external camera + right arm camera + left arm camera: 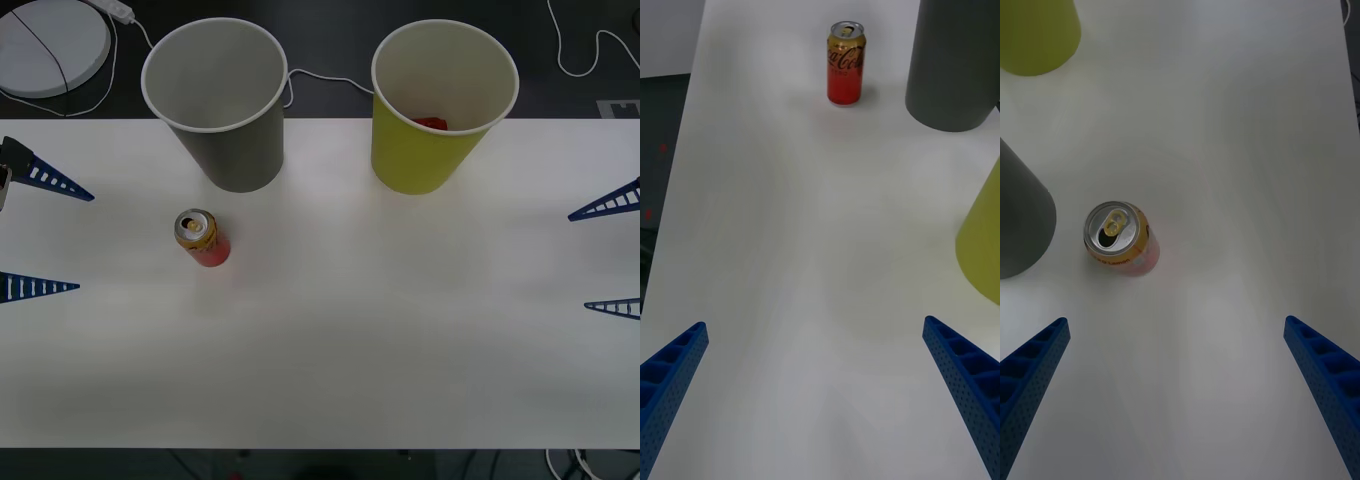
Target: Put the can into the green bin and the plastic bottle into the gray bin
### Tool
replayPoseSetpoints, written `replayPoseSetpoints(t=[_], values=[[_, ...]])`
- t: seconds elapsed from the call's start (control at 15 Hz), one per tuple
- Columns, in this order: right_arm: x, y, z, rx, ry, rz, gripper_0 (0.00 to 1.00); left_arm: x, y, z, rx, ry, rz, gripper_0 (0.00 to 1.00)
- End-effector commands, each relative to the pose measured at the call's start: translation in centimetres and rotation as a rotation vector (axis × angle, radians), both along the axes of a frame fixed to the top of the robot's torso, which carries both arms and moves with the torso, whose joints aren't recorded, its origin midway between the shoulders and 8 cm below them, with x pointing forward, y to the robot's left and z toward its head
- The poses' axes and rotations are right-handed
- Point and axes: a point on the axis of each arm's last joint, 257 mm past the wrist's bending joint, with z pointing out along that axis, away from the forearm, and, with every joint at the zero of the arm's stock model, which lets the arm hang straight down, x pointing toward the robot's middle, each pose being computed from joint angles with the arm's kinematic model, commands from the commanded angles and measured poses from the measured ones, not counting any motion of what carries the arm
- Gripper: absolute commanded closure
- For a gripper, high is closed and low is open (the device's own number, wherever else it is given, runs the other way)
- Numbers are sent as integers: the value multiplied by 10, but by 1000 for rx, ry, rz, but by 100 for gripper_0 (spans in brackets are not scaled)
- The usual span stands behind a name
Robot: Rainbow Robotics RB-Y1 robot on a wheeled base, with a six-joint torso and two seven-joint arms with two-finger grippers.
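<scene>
Blue left gripper (40, 232) and right gripper (608, 255), jaws spread

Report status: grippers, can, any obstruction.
Left gripper open at table's left edge, right gripper open at right edge. Can upright before gray bin, not in green bin. Nothing between left gripper and can.

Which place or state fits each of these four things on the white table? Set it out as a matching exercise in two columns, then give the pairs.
Column one:
1. small orange-gold and red drink can
2. large dark gray paper cup
3. large yellow-green paper cup
4. left gripper

Column two:
A. holds something red
B. open at the table's edge
C. upright in front of the gray cup
D. pale inside

Pairs: 1-C, 2-D, 3-A, 4-B
</scene>
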Motion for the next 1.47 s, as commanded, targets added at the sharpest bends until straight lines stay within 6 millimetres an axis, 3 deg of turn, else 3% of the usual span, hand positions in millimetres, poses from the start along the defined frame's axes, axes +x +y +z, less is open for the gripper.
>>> replayPoseSetpoints(t=[0.07, 0.27, 0.33, 0.73, 1.47], values=[[0, 0, 0, 0, 0, 0, 0, 0, 0, 0, 0, 0, 0, 0], [0, 0, 0, 0, 0, 0, 0, 0, 0, 0, 0, 0, 0, 0], [0, 0, 0, 0, 0, 0, 0, -3, -4, -14, 4, 33, -9, 0], [0, 0, 0, 0, 0, 0, 0, 0, 4, -16, -55, 81, 13, 0], [0, 0, 0, 0, 0, 0, 0, 31, 27, -76, -331, 23, 37, 0]])
